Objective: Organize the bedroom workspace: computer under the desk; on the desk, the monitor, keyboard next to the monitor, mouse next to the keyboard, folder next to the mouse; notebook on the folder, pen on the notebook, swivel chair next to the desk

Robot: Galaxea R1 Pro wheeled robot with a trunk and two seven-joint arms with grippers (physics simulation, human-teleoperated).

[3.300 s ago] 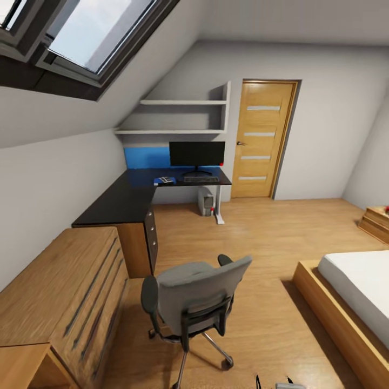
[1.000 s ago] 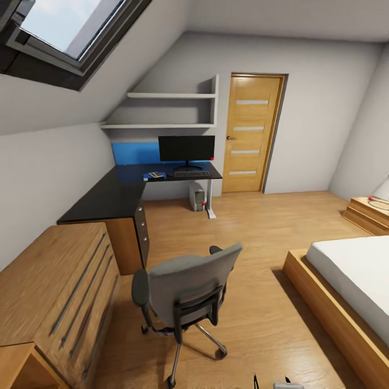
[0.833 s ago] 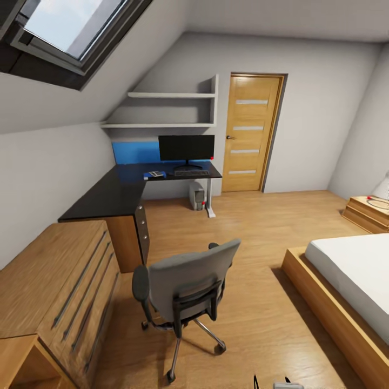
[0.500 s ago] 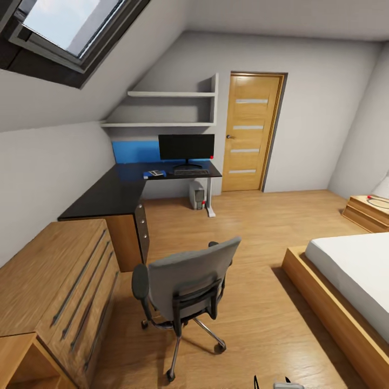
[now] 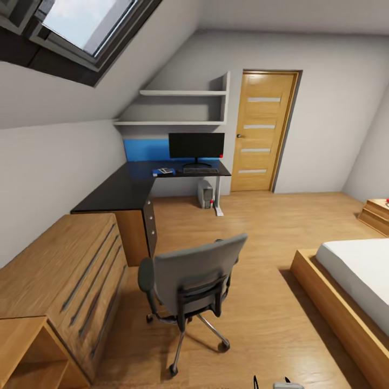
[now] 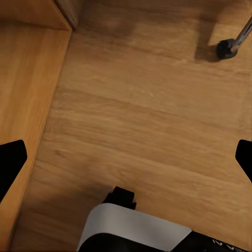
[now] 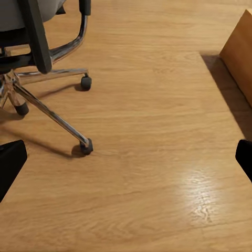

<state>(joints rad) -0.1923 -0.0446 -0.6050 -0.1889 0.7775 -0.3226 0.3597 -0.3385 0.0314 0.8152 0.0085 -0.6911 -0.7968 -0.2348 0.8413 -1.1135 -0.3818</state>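
Observation:
The swivel chair point(image 5: 190, 276) stands on the floor in the head view with its grey back toward me, hiding its seat. Beyond it the black-topped desk point(image 5: 121, 190) runs along the left wall. On its far end stand the monitor point(image 5: 196, 147) and the keyboard point(image 5: 201, 170). Left of the keyboard lies a small blue flat thing point(image 5: 163, 172), too small to name. The computer point(image 5: 205, 193) is under the desk. Mouse, notebook and pen cannot be made out. My left gripper point(image 6: 126, 160) hangs open over bare floor. My right gripper point(image 7: 126, 157) is open beside the chair's chrome base point(image 7: 50, 113).
A light wooden drawer chest point(image 5: 59, 281) stands at the left, close to the chair. A bed with a wooden frame point(image 5: 335, 308) fills the right. A closed wooden door point(image 5: 265, 132) is in the far wall. Open floor lies between the chair and the bed.
The whole picture has shifted a little to the right, so the camera has moved. Chair, desk and the things on it keep their places in the room.

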